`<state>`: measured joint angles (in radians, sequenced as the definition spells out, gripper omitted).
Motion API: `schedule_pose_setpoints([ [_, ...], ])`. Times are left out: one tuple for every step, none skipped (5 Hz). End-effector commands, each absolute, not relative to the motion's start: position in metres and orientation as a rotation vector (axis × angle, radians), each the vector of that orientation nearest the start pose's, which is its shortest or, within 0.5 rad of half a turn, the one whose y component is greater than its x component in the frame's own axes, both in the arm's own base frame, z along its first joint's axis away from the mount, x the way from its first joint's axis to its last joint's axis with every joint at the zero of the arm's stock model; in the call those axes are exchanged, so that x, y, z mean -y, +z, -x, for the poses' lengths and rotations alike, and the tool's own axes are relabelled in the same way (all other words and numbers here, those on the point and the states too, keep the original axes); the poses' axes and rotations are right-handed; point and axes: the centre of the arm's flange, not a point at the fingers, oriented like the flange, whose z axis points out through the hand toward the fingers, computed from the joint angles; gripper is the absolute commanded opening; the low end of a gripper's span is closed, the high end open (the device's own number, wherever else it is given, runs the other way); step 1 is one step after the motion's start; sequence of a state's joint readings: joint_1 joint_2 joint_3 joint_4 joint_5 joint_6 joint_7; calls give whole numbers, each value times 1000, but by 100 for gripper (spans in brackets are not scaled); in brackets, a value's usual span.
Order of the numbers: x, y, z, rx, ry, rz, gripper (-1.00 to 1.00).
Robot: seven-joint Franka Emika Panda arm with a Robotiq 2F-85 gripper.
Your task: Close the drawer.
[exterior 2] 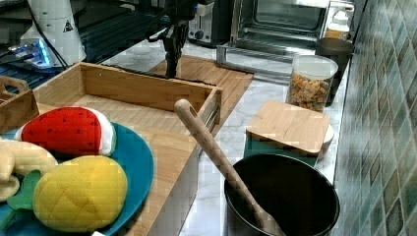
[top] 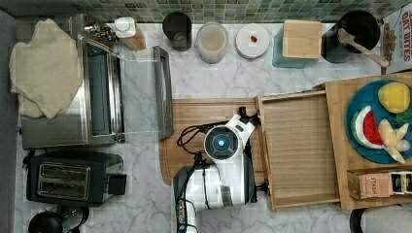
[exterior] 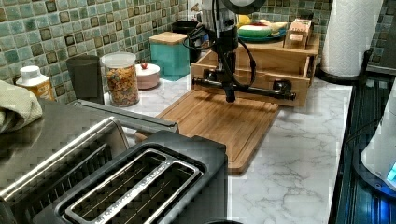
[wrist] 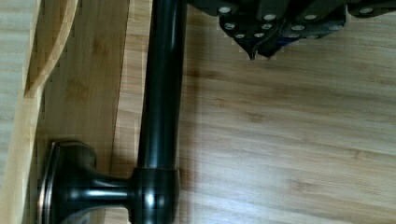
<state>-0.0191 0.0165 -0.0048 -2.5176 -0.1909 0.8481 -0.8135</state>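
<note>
While drawer (top: 296,150) is pulled far out of wooden stand (top: 340,145), its black bar handle (exterior: 245,88) is seen over cutting board (exterior: 219,123). Gripper (exterior: 229,95) is held pointing down, just beside handle on cutting board side. Fingers (wrist: 261,44) are seen pressed together in wrist view, nothing held between them. Drawer tray is seen bare. Blue plate (exterior 2: 133,162) with toy fruit is set on top of stand. Cutting board is laid on marble counter (top: 214,82).
</note>
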Motion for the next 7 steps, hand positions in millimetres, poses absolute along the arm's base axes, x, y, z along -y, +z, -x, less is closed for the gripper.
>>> schedule_pose_setpoints([
  [125,275,-468,227,53,3297,-100],
  [161,292,-469,146,-7,3328,-100],
  [211,315,-472,93,9,3352,-100],
  [267,320,-470,88,-26,3353,-100],
  [321,320,-465,70,-99,3372,-100],
  [364,328,-458,81,-148,3398,-100],
  [390,337,-449,43,-176,3429,-100],
])
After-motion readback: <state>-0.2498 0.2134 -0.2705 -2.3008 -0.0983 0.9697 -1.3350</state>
